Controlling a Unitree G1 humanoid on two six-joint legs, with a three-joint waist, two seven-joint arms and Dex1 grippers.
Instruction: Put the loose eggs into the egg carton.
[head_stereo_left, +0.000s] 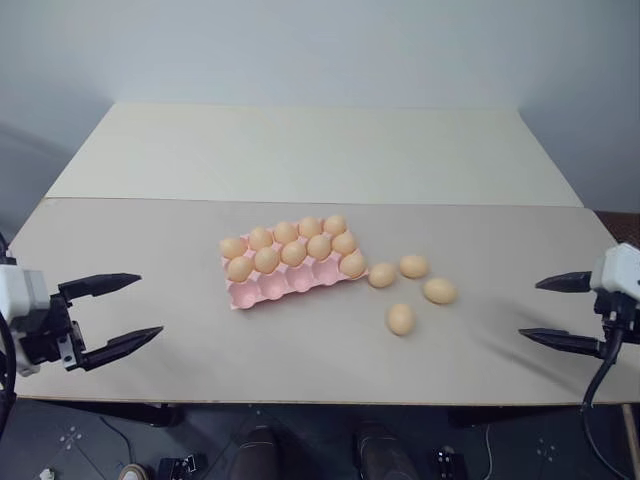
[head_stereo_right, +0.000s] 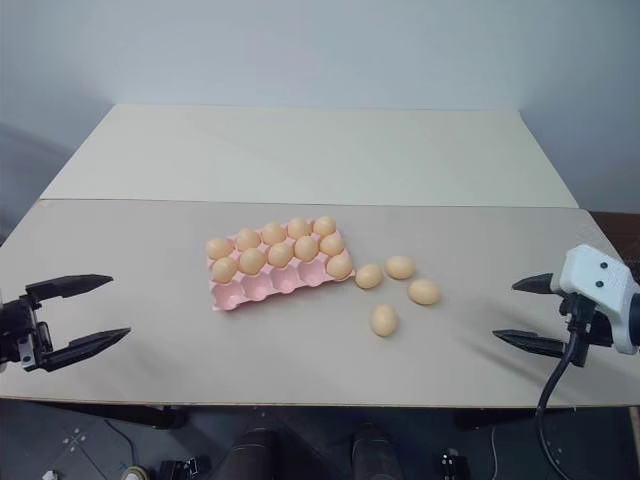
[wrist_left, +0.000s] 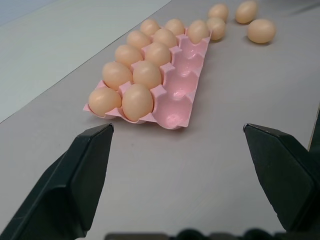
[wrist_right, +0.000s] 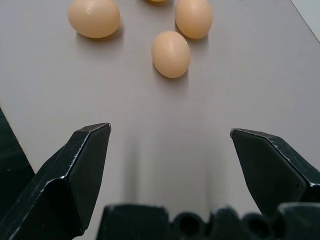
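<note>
Both hands wide open, holding nothing, touching nothing. Left hand (head_stereo_left: 125, 312) sits at the lower left of the head view, over the near edge of the tabletop (head_stereo_left: 300, 150), black fingers (head_stereo_left: 100, 285) spread and pointing toward frame centre. Right hand (head_stereo_left: 545, 310) sits at the lower right edge, fingers likewise spread, pointing inward. Both are well apart from the eggs and the tray. Egg carton (head_stereo_left: 290, 283) lies at frame centre, slightly left, angled so its right end runs toward the upper right. Far row is full and the middle row is full; the near row has one egg, in the cup at the right end, with the other four near cups bare pink. Eleven eggs seated in all. Loose eggs (head_stereo_left: 410, 285) lie on the tabletop just right of the carton, four of them: one (head_stereo_left: 381, 275) just beside the carton's right end, close to the seated corner egg but whether they touch I cannot tell; one (head_stereo_left: 414, 266) a little further right; one (head_stereo_left: 439, 291) right and lower again; one (head_stereo_left: 401, 319) lowest in frame, nearest the front edge. Right wrist view has four loose eggs ahead of the spread fingers, with bare tabletop between them. Left wrist view looks along the carton's length, with its bare cups on the side toward the loose eggs.
</note>
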